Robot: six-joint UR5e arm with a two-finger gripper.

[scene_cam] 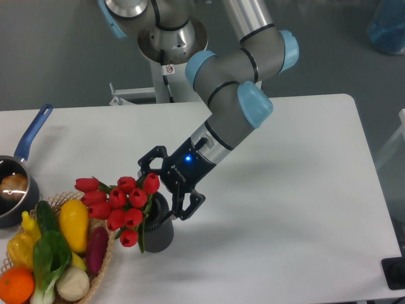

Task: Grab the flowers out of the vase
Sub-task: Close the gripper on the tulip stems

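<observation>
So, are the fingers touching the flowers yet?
Cannot tell: in the fixed camera view the open fingers overlap the flowers and vase, with no contact or gap plainly visible.

On the white table (285, 209), the gripper (162, 191) sits spread at the mouth of the dark vase (158, 229), one finger far, one near (a blue light glows on its body). The red flowers (120, 199) lean left over a wicker basket (101, 278) of vegetables.

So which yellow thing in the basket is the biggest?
The fat yellow squash standing tall in the wicker basket, right beside the flowers. The other yellow vegetable, at the basket's left edge, is smaller and bumpy.
</observation>
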